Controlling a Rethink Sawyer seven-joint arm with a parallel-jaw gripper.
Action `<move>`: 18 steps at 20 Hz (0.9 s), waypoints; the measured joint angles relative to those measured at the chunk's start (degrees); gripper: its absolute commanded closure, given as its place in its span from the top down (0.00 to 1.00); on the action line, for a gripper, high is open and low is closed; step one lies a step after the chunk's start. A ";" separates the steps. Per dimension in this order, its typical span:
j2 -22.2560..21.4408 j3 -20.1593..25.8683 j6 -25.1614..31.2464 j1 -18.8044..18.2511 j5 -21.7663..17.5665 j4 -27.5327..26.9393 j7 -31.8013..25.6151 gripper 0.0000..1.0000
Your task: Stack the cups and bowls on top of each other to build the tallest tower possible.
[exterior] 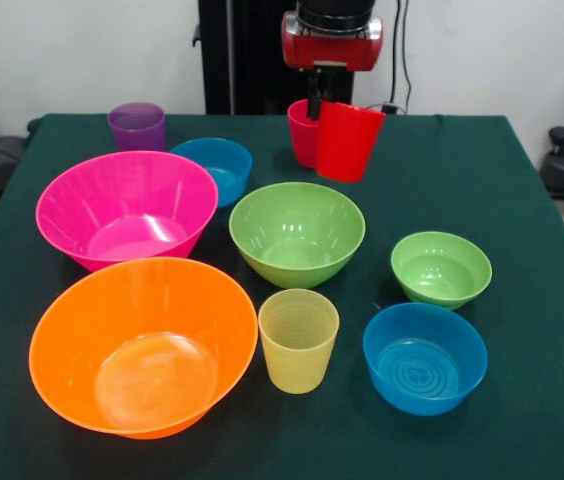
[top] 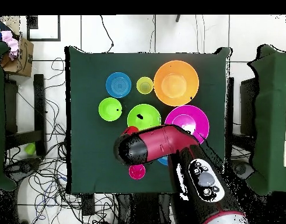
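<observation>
One smooth translucent bright red cup (exterior: 348, 140) hangs tilted from gripper (exterior: 315, 108).

We find no text, label, brand, number or sign that can be read in either view. The cups and bowls are plain coloured plastic, the green table (exterior: 522, 180) carries no marking, and the arm's red housing (exterior: 332, 45) shows no lettering that we can make out.
</observation>
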 measured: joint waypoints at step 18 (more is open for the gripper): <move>6.24 1.69 -5.28 -1.91 -2.03 -0.81 0.00 0.00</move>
